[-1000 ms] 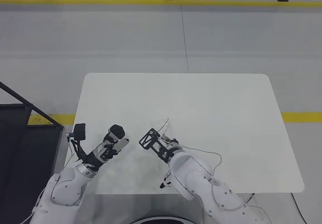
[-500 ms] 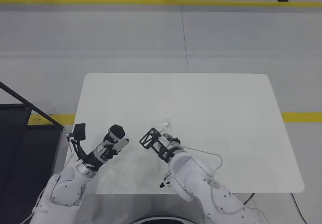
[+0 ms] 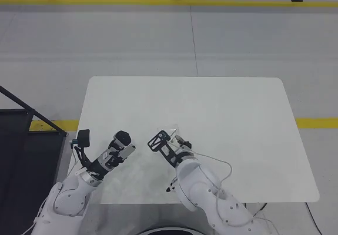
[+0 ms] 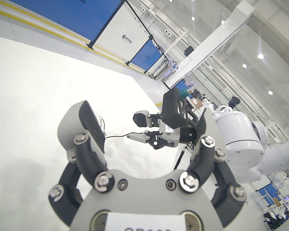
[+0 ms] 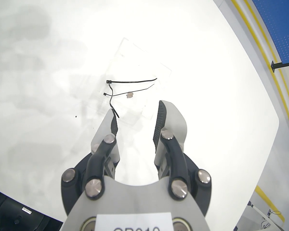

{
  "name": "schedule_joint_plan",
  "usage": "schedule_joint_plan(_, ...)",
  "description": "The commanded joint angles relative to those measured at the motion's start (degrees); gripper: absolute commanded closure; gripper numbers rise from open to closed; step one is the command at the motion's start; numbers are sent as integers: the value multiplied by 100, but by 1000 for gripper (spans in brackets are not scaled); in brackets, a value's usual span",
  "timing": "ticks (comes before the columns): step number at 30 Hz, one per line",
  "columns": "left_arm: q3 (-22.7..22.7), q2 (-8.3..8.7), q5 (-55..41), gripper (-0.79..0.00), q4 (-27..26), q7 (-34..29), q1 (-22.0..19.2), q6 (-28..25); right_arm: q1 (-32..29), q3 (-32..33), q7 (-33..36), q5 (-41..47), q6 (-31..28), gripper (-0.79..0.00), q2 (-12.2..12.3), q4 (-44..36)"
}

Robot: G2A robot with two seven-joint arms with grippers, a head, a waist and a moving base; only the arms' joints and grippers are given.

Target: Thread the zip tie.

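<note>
Thin black zip ties (image 5: 132,81) lie on a clear plastic sheet (image 5: 144,73) on the white table (image 3: 227,111). One black strand (image 5: 112,102) curves from them down to the tip of one finger (image 5: 113,121) of my right gripper (image 5: 137,118). That gripper is open just short of the sheet, with nothing between its pads. From the top, the right gripper (image 3: 170,138) sits about midway between the table's front and far edges, by the sheet (image 3: 172,129). My left gripper (image 3: 123,141) hangs open and empty to its left. In the left wrist view the left gripper (image 4: 147,121) faces the right gripper (image 4: 136,129).
A small brownish scrap (image 5: 129,94) lies on the sheet beside the ties. The table reaches far and right of both arms. A black frame stand (image 3: 16,164) is left of the table. Yellow floor tape (image 3: 327,122) runs past its sides.
My right gripper has shifted slightly toward the far side, closer to the clear sheet. The left arm has stayed where it was.
</note>
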Motion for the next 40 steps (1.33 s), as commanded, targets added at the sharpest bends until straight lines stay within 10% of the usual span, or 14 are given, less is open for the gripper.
schedule_joint_plan(1,0,0,0,-785,0,0,0,0,-101,120,6,13,-58,-468,12,-138)
schedule_joint_plan(5,0,0,0,-785,0,0,0,0,-396,471,-17,2,-111,-566,66,-499)
schedule_joint_plan(8,0,0,0,-785,0,0,0,0,-669,785,-144,114,-208,-785,120,-812)
schedule_joint_plan(22,0,0,0,-785,0,0,0,0,-2593,3973,-2789,3059,-675,-785,389,-3018)
schedule_joint_plan(40,0,0,0,-784,0,0,0,0,-2593,3970,-2787,3051,-674,-784,389,-3018)
